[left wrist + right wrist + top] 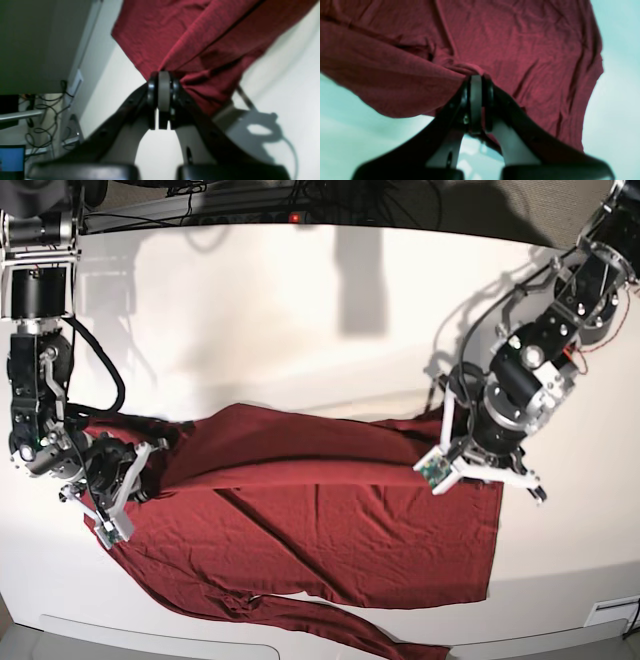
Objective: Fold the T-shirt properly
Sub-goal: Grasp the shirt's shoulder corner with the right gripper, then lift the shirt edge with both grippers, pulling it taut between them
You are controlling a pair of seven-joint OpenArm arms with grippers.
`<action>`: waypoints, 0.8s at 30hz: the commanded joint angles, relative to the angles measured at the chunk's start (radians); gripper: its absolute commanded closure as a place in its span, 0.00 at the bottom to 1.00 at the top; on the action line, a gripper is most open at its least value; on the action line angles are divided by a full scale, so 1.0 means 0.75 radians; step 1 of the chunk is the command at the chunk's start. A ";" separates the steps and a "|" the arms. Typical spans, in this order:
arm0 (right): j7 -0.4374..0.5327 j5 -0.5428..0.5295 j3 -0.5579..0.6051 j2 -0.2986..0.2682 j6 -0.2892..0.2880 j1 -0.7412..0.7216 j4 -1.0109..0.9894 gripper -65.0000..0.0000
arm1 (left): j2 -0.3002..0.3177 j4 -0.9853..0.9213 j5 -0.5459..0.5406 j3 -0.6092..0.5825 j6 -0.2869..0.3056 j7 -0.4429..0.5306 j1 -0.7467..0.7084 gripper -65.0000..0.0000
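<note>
The maroon T-shirt lies spread and wrinkled on the white table, with a long crease running across it between the two grippers. One sleeve trails along the front edge. My left gripper is at the shirt's right side in the base view. In the left wrist view that gripper is shut on a bunched fold of the T-shirt. My right gripper is at the shirt's left side. In the right wrist view the gripper is shut on gathered fabric of the T-shirt.
Cables and a power strip run along the table's back edge. The table's front edge is close below the shirt. In the left wrist view, cables and a blue screen lie beyond the table's side.
</note>
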State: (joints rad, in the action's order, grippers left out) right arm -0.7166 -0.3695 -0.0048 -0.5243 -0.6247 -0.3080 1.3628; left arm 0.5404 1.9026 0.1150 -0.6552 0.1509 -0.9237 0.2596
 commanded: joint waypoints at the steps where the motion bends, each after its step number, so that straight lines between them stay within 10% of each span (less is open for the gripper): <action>1: 0.033 -0.008 -0.011 -0.021 0.012 -0.044 0.021 1.00 | 0.012 0.022 0.021 0.010 -0.017 0.016 0.036 1.00; 24: 0.078 0.011 -0.010 -0.020 0.137 -0.095 0.018 1.00 | 0.011 -0.057 0.020 0.010 -0.016 0.283 0.060 1.00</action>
State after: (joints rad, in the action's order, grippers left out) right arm -0.6849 -0.3607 -0.0048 -0.5240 -0.5289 -0.3492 1.3628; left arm 0.5400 1.8469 0.1150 -0.6556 0.1501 -0.7246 0.2802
